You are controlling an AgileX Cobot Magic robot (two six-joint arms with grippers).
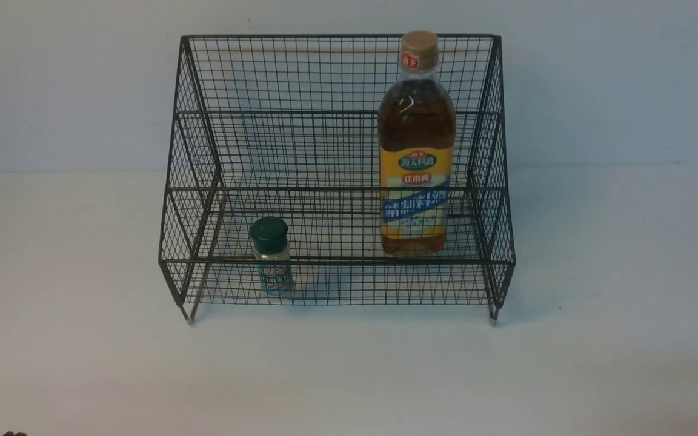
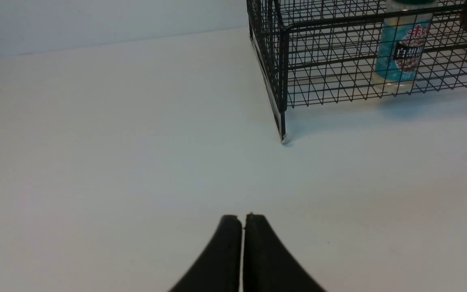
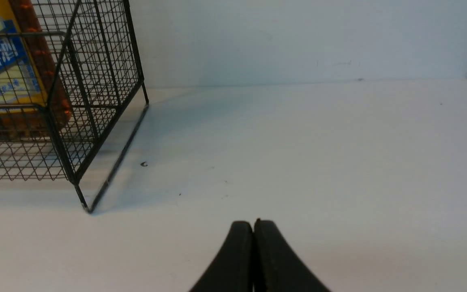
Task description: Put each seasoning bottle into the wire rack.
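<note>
— Both claws first: left claw (image 2: 242, 221) has its two black fingers pressed tight together, holding nothing, low over bare desk. Right claw (image 3: 253, 227) is the same, pinched closed and empty.

— Fine. Now biggest thing down?

— White desk (image 1: 70, 303) carries everything; it runs back to a pale wall. On it, toward the far edge and about midway between the left and right edges, stands the wire rack (image 1: 337, 79): black mesh, tall back grid, sloped sides, two stepped tiers, small metal feet on the surface.

— And the bottles?

— Both inside the rack, both upright. The tall bottle (image 1: 415, 151), amber liquid, tan cap, yellow-and-blue label, stands on the side nearer the desk's right edge, its cap level with the rack's top rail. Whether its base sits on the upper step or the lower tier I can't tell through the mesh.

— The little one?

— Small shaker jar (image 1: 272, 257), clear, dark green cap, teal label, sits on the lower front tier just behind the front mesh, toward the left edge. The two stand well apart. Each claw is well clear of the rack, well out from its own front corner foot.
</note>
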